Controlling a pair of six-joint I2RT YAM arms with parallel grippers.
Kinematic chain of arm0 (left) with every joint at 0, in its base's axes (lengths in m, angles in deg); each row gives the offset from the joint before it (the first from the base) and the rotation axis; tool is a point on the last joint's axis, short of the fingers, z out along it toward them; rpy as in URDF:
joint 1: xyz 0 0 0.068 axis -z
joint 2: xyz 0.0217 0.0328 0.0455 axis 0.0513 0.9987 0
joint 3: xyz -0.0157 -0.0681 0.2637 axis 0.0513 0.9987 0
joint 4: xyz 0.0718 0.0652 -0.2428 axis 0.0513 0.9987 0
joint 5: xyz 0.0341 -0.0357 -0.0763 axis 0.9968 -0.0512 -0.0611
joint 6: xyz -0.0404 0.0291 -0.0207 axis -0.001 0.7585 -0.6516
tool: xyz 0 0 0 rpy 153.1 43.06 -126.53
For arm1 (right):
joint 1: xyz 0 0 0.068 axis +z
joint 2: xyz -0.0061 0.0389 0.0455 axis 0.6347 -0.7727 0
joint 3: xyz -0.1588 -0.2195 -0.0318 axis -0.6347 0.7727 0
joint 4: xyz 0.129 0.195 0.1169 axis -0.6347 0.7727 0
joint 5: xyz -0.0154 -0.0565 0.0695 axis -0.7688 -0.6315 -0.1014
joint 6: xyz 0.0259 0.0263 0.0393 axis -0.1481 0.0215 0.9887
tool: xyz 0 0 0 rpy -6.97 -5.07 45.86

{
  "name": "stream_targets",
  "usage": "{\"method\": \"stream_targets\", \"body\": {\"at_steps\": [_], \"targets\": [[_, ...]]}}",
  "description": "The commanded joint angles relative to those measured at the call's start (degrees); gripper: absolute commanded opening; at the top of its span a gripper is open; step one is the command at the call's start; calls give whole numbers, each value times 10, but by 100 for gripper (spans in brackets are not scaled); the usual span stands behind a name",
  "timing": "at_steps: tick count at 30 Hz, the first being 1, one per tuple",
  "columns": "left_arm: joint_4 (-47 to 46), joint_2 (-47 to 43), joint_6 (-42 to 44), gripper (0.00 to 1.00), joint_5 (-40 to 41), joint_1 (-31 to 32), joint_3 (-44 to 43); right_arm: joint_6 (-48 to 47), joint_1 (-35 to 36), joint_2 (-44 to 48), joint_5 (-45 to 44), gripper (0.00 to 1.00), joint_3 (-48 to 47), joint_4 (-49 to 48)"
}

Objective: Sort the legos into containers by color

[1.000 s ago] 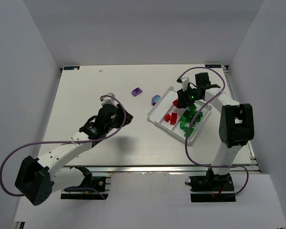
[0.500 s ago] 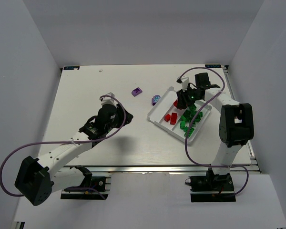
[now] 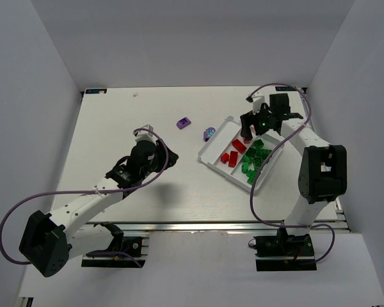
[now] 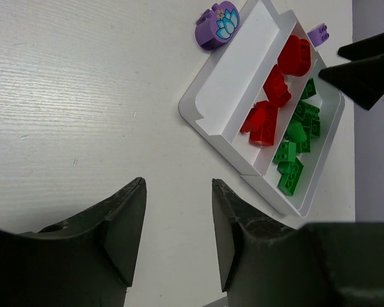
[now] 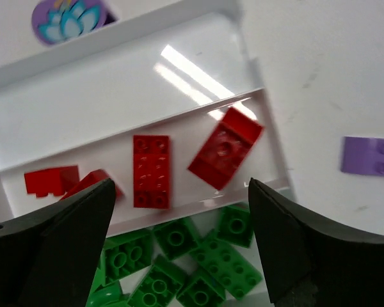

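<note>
Right claw (image 5: 180,188): I am holding it spread, empty, over the tray's (image 5: 115,96) middle lane, red legos (image 5: 151,169) lying there by colour; left claw (image 4: 177,192) idling parted, empty; purple lego (image 5: 370,157) waiting on desk (image 5: 320,77).

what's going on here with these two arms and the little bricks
Legos are being sorted by colour into a white tray. The right gripper hangs open and empty above the red bricks in the tray's middle compartment. Green bricks lie in the next one, and the third is empty. The left gripper is open over the table, holding nothing. Two purple bricks and a round purple piece lie outside the tray.
</note>
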Motion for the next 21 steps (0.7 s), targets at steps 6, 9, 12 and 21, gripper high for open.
{"method": "stream_targets", "body": {"at_steps": [6,9,12,21], "targets": [[-6,-21,-1,56,0,-2,4,224,-103,-52,-25,89,-154,7],[-5,-22,-1,56,1,-2,5,318,-102,-67,-144,89,-173,6],[-4,-22,-2,56,0,-2,5,379,-97,-93,-280,90,-218,32],[-4,-5,-4,56,-8,-2,-6,454,-96,-162,-330,83,-242,42]]}}
